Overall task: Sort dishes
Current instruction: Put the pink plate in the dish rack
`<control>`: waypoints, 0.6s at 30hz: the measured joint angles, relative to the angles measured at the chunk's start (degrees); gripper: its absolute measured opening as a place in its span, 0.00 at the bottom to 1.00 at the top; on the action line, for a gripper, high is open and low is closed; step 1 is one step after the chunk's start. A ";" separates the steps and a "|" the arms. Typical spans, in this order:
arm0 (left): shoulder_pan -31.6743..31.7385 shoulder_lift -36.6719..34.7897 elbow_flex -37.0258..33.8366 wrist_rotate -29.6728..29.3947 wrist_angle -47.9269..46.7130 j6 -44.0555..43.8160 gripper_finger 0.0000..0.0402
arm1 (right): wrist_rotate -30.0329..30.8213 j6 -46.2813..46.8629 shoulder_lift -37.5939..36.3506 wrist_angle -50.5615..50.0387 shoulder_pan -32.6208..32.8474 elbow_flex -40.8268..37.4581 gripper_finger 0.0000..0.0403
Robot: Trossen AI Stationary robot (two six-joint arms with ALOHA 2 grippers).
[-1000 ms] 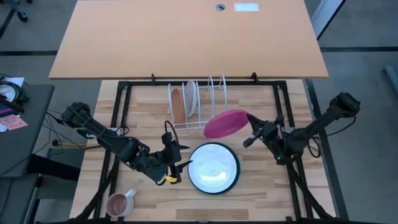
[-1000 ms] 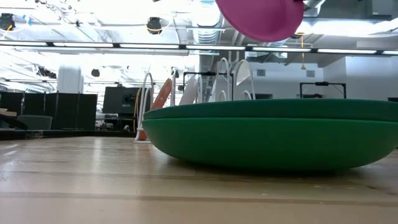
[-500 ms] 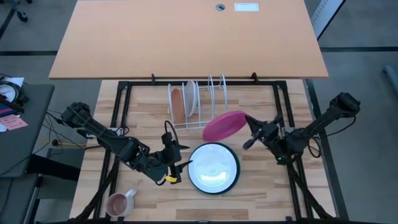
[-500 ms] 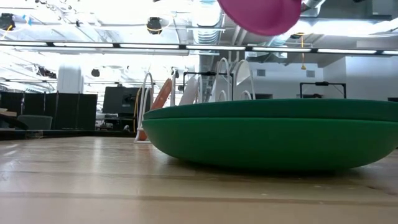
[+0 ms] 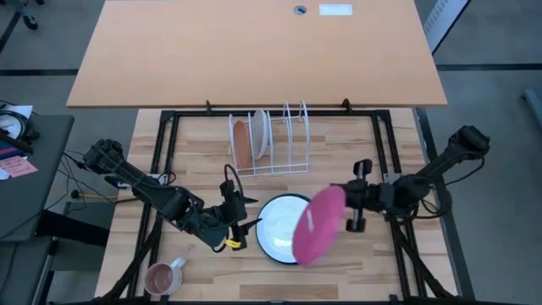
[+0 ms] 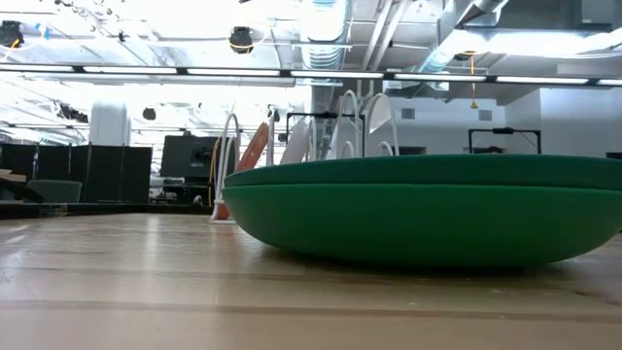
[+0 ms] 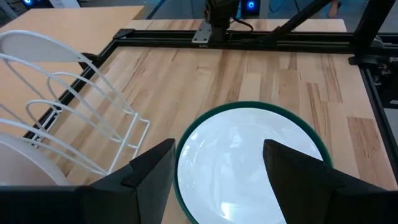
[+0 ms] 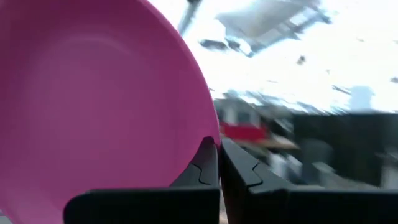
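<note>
Right tool is clamped tight on the rim of the round magenta-pink plate, fingers pinched together on its edge. Big change: a sec ago that plate hung by the white wire rack near the desk's far edge; now it's swung off, tipped on edge, out over the near-right side of the stacked pair, the white plate sitting in the dark green plate, mid-desk toward the near edge. It's gone from the low view too. Looks like a re-approach, not a slotting yet; judgement only. Orange-brown plate and another white plate stand in the rack. Left tool hangs w/ fingers apart, empty, just beside the stack. Pink mug sits at near-left corner.
</note>
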 joint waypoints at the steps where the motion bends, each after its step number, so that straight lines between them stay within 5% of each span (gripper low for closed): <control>1: 0.00 0.00 0.00 0.00 0.00 0.00 0.59 | -2.29 -0.02 0.02 1.08 0.33 0.00 0.00; 5: 0.00 0.00 0.00 0.00 0.00 -0.05 0.59 | -8.50 0.04 0.00 5.34 2.02 0.00 0.00; 11: 0.00 0.00 0.00 0.00 0.14 -0.21 0.59 | -9.89 3.47 0.01 9.89 3.65 0.00 0.00; 18: 0.00 0.00 0.00 0.02 0.20 -0.26 0.59 | -22.55 10.60 0.02 10.14 2.33 0.00 0.00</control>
